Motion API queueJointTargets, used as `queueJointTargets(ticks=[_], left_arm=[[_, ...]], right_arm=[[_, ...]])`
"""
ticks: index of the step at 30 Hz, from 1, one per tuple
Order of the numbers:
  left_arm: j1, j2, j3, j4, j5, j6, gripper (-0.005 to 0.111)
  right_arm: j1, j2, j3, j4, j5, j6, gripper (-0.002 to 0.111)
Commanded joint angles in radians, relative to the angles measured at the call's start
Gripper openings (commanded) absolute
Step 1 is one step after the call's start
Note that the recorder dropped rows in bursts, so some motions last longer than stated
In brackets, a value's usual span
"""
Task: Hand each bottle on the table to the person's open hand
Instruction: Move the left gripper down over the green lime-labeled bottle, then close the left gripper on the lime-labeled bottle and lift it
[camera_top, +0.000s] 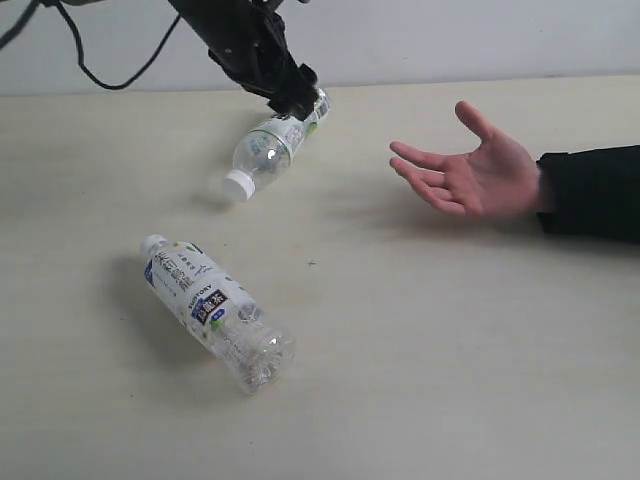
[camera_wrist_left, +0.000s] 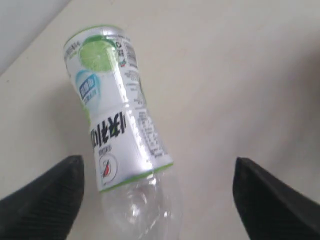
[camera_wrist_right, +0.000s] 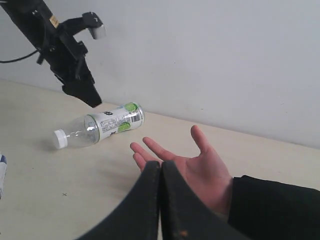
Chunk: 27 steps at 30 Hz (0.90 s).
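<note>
The left gripper (camera_wrist_left: 157, 167) spreads its jaws wide over the lime-label bottle (camera_wrist_left: 122, 140), not gripping it. The bottle lies on its side on the table (camera_wrist_left: 240, 75), near the person's open hand (camera_top: 480, 170). The right gripper (camera_wrist_right: 160, 170) is pressed closed. A second bottle (camera_top: 212, 310) lies well apart. I cannot tell either bottle's contents.

Plain pale grey wall (camera_wrist_right: 225, 60), soft even light

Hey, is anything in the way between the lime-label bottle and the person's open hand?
Nothing visible does: only bare table lies between the lime-label bottle and the open hand. The other bottle sits well off that path, toward the exterior view's lower left.
</note>
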Motion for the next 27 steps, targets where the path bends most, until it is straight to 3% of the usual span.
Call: queueJointTargets(ticks=[1, 17, 27], left_arm=[[-0.023, 0.044, -0.026, 0.034, -0.129, -0.107, 0.084], [-0.011, 0.205, -0.146, 0.120, -0.171, -0.234, 0.085], [0.006, 0.256, -0.153, 0.164, -0.177, -0.296, 0.085]], right_arm=[[0.001, -0.007, 0.005, 0.000, -0.006, -0.009, 0.001], [0.001, -0.007, 0.005, 0.000, -0.006, -0.007, 0.001], [0.001, -0.007, 0.005, 0.004, -0.006, -0.007, 0.001]])
